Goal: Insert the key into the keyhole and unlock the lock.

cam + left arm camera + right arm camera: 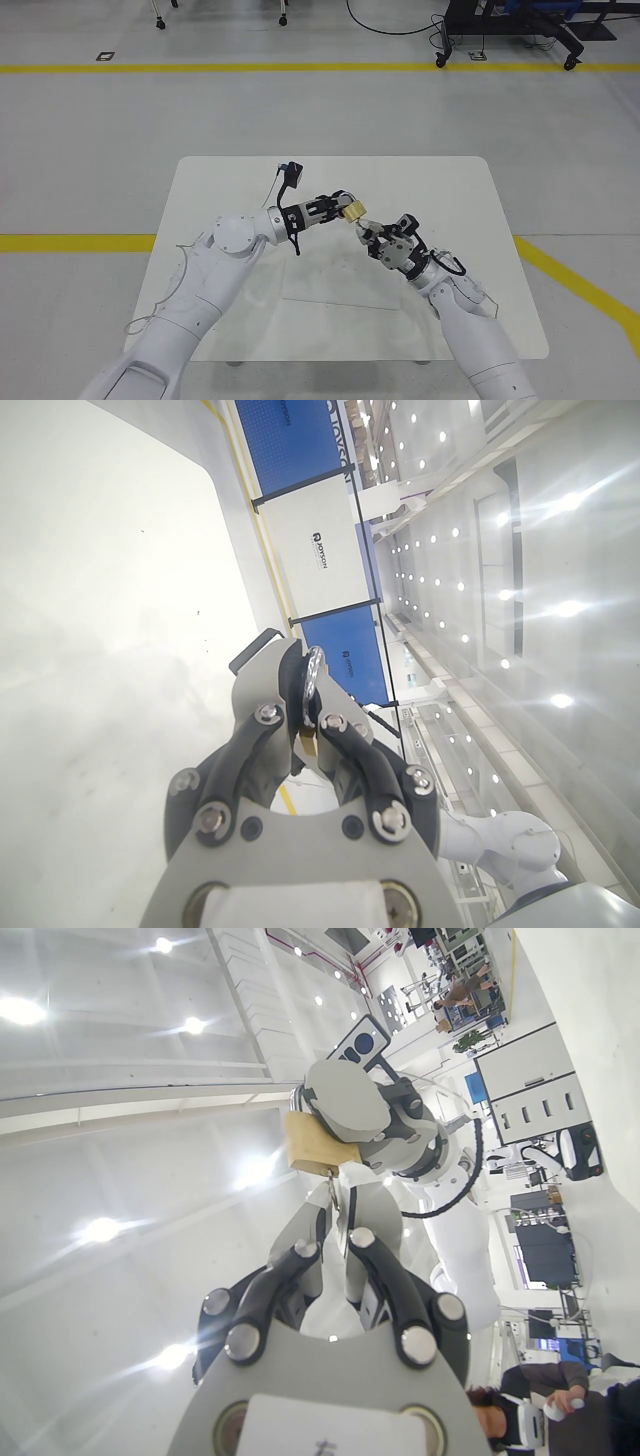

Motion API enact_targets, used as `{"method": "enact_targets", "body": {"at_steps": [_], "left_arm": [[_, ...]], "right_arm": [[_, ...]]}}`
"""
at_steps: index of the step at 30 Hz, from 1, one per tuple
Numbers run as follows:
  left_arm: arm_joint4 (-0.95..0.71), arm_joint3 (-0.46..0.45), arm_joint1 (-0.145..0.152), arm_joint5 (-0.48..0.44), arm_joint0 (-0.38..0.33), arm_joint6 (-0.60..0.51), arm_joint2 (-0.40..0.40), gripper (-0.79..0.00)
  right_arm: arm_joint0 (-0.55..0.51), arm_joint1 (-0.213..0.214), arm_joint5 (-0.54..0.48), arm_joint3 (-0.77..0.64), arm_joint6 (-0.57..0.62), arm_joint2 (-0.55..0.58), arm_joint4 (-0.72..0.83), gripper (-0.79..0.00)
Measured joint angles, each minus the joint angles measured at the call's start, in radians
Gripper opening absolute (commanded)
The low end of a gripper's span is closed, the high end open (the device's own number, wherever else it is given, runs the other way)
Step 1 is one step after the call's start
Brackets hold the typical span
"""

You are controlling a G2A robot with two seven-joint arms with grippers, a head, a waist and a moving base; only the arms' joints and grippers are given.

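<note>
The left gripper [306, 674] is clamped on the lock [312, 1145], covering much of it. The right gripper [336, 1218] pinches the key [333, 1190], its tip hidden at the lock's base.

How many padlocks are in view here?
1. The brass padlock is clamped in the left gripper above the table's middle; the right gripper holds the key at its keyhole end. None seems hidden.

Bright, even overhead light, ceiling lamps [22, 1010] flaring into starbursts in both wrist views, white worktop [75, 550] washed pale and hazy, strong fisheye bending at wrist-view edges.
</note>
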Motion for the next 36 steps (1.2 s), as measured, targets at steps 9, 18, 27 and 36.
{"method": "enact_targets", "body": {"at_steps": [9,18,27,36], "left_arm": [[0.013,0.014,-0.003,-0.031,-0.002,-0.001,0.003,-0.785],[0.039,0.028,-0.009,-0.056,-0.011,0.009,0.013,-0.785],[0.054,0.035,-0.001,-0.056,-0.012,0.019,-0.014,-0.785],[0.055,0.047,0.031,0.062,-0.043,-0.078,-0.088,-0.785]], "right_arm": [[0.004,-0.005,0.110,0.038,0.032,0.012,0.135,-0.785],[0.012,-0.008,0.130,0.059,0.045,0.016,0.183,-0.785],[-0.006,-0.004,0.106,0.025,0.068,0.032,0.168,0.000],[-0.025,0.002,0.055,-0.003,0.072,0.051,0.117,0.000]]}}
